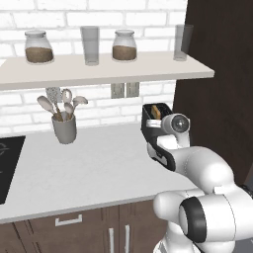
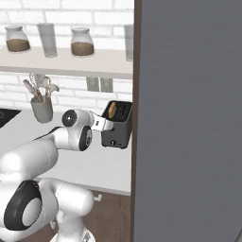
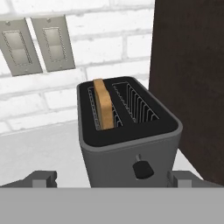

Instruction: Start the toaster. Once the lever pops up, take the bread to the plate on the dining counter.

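Two dark fingertips (image 3: 43,179) of the gripper (image 3: 111,180) stand wide apart at the near end of the toaster (image 3: 127,144), one on each side of it and holding nothing; in the hand view they flank its front face, where a black lever knob (image 3: 142,169) sits low below a short slot. The toaster stands on the white worktop (image 1: 94,168) toward its right back corner, close beside a tall dark cabinet panel (image 3: 190,83) on its right. The bread (image 3: 104,104), a tan slice, stands upright in the left of the two top slots, its upper part rising above the toaster's rim. Farther along the back edge of the worktop, to the left, a grey utensil cup (image 1: 64,128) holds pale spoons. Behind the toaster, two grey wall switches (image 3: 33,43) sit on the white brick wall. Above them a shelf (image 1: 99,71) carries two jars (image 1: 38,47) with brown contents and two glasses (image 1: 90,45).
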### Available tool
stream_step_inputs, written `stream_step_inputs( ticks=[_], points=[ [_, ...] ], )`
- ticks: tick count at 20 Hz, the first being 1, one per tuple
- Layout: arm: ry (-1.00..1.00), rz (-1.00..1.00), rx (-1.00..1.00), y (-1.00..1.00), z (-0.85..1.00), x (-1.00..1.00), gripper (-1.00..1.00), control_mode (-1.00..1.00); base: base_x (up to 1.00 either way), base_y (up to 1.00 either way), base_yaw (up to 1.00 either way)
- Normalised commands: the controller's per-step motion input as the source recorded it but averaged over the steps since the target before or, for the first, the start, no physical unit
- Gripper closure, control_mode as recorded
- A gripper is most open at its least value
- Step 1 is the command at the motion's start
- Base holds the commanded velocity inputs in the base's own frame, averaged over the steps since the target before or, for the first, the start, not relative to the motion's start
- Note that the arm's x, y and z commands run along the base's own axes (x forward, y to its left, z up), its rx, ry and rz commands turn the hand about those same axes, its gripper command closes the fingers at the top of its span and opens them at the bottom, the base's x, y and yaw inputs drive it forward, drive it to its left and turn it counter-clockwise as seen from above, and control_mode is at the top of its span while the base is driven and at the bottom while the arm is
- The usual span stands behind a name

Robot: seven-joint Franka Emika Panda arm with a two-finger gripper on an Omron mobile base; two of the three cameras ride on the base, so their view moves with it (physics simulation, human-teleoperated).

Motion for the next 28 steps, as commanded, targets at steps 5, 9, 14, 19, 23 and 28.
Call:
stream_step_inputs(
  ticks=[5,9,14,19,23,28],
  points=[
    [0.00,0.00,0.00,0.00,0.00,0.00,-1.00,-1.00,0.00,0.00,0.00],
    [0.00,0.00,0.00,0.00,0.00,0.00,-1.00,-1.00,0.00,0.00,0.00],
    [0.00,0.00,0.00,0.00,0.00,0.00,-1.00,-1.00,0.00,0.00,0.00],
    [0.00,0.00,0.00,0.00,0.00,0.01,-1.00,-1.00,0.00,0.00,0.00],
    [0.00,0.00,0.00,0.00,0.01,0.04,-1.00,-1.00,0.00,0.00,0.00],
    [0.00,0.00,0.02,0.00,0.22,0.00,-1.00,-1.00,0.00,0.00,0.00]
  ],
)
